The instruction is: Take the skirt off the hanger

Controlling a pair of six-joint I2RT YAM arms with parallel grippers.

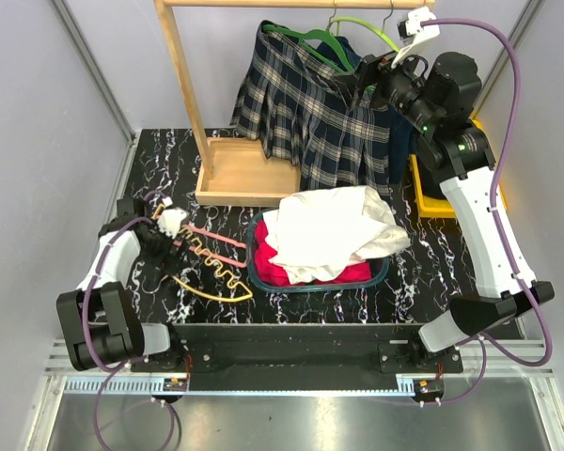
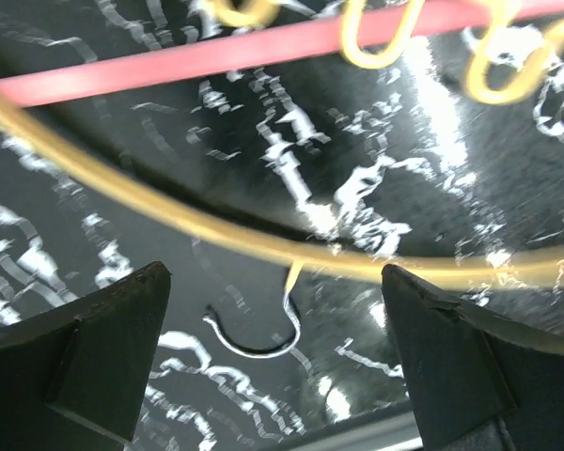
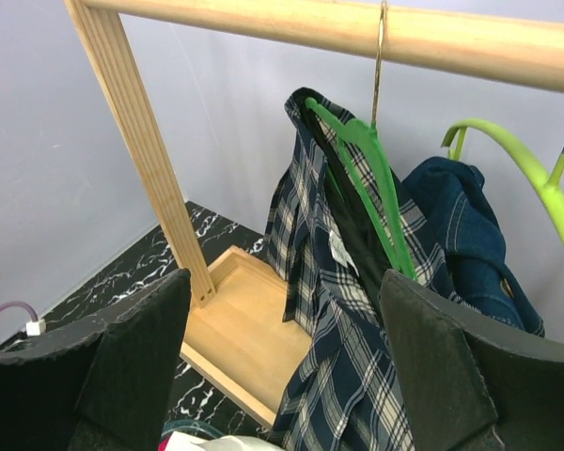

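Pale grey walls (image 1: 38, 94), black marbled table (image 1: 425, 272), wooden rack (image 1: 180, 85)

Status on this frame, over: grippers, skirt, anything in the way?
Left gripper open, low over table. Right gripper open, empty, facing skirt. Skirt hangs on hanger on rail. Denim garment crowds its side.

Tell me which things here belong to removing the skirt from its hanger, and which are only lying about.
Job: pleated navy-and-white plaid cloth skirt; thin dark green plastic hanger; open right gripper.
Lying about: lime-green plastic hanger; dark blue denim garment; pale yellow hanger; pink hanger; red garment.
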